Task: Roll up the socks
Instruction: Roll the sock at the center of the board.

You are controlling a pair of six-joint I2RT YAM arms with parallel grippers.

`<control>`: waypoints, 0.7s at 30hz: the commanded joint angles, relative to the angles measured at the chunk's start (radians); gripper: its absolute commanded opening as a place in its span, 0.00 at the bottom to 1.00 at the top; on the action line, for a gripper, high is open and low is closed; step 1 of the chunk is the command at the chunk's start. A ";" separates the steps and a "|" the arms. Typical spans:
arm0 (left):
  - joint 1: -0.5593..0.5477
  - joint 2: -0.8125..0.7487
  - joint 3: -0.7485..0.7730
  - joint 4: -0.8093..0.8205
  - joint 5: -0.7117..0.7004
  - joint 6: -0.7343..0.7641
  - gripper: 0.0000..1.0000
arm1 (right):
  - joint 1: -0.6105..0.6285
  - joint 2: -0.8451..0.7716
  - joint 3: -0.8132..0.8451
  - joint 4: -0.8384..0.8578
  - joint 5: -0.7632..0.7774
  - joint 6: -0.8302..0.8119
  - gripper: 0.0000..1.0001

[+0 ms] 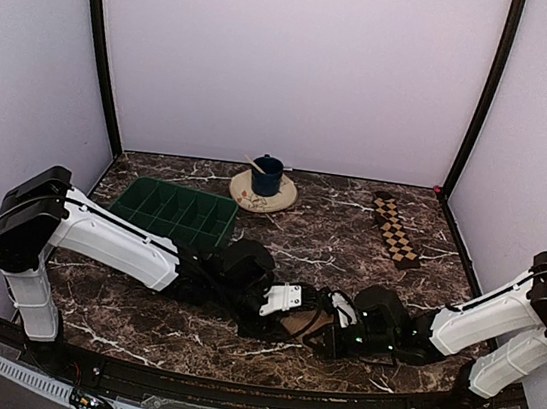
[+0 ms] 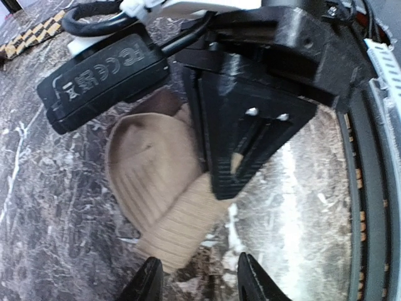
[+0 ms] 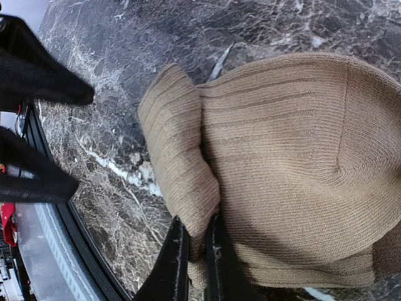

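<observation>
1. On the table (image 1: 337,258), the checkered strip (image 1: 395,230) lies flat at far right.
2. The tan sock (image 3: 294,163) sits front-centre, bundled, cuff end loose.
3. The right gripper (image 3: 197,251) pinches its fold; the left gripper (image 2: 197,279) stands parted, empty.

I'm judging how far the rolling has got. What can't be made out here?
- Top view: tan sock nearly all hidden under the left tool and right tool.
- Right wrist view: sock's right side cut off by the frame edge.
- Left wrist view: the right tool's body covers its far part.
- Blue cup: contents too small to tell.
</observation>
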 commanded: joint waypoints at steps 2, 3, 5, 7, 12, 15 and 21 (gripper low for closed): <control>-0.013 0.039 -0.006 0.056 -0.108 0.138 0.44 | -0.013 0.009 -0.028 0.054 -0.069 0.047 0.00; -0.014 0.047 -0.002 0.057 -0.112 0.154 0.44 | -0.014 0.011 -0.030 0.059 -0.073 0.050 0.00; -0.015 0.061 0.002 0.056 -0.112 0.177 0.44 | -0.017 0.013 -0.032 0.067 -0.081 0.055 0.00; -0.016 0.066 0.000 0.057 -0.102 0.194 0.44 | -0.021 0.014 -0.035 0.071 -0.088 0.056 0.00; -0.029 0.064 -0.011 0.067 -0.072 0.222 0.44 | -0.029 0.022 -0.044 0.088 -0.106 0.061 0.00; -0.039 0.070 -0.012 0.074 -0.077 0.238 0.44 | -0.030 0.029 -0.045 0.095 -0.117 0.062 0.00; -0.059 0.079 -0.014 0.084 -0.077 0.280 0.44 | -0.032 0.031 -0.047 0.097 -0.129 0.061 0.00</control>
